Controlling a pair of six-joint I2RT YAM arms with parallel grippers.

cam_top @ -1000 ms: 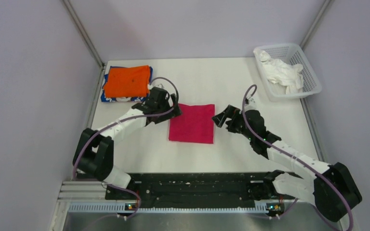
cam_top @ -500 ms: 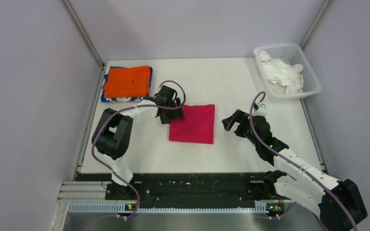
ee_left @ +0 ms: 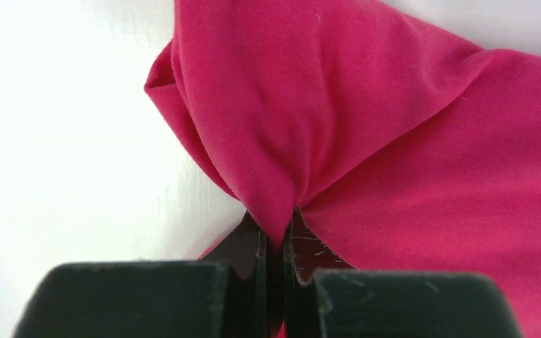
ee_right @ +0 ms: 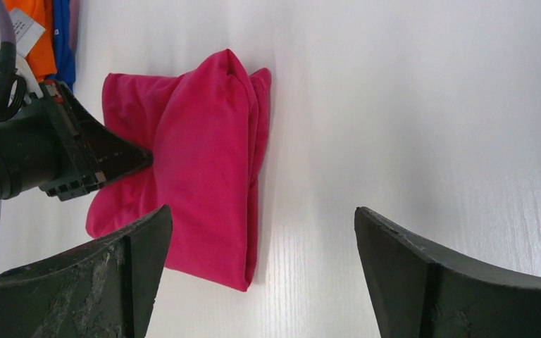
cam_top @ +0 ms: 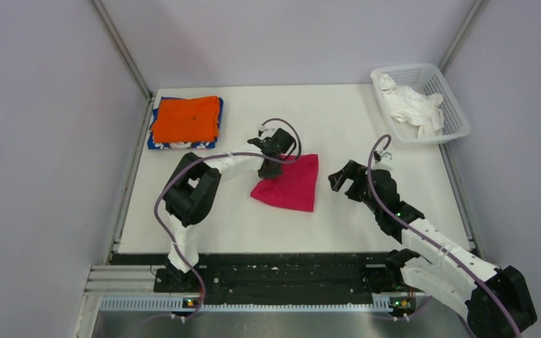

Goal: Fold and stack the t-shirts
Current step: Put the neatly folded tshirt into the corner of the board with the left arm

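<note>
White table (cam_top: pixel 366 134) | wrist view alone: left fingers (ee_left: pixel 246 246) clamp magenta shirt (ee_left: pixel 394 141)

Your white table (cam_top: pixel 352 120) carries three loads, well apart from one another. Near the middle lies the magenta-red t-shirt (cam_top: pixel 292 186), folded; its left side is gathered up into a bunch while the rest lies flat on the surface. At the far-left corner the blue t-shirt (cam_top: pixel 156 143) rests on the tabletop — the orange t-shirt (cam_top: pixel 185 118) lies folded on top of it. At the far-right corner you have the white mesh basket (cam_top: pixel 456 105).
</note>
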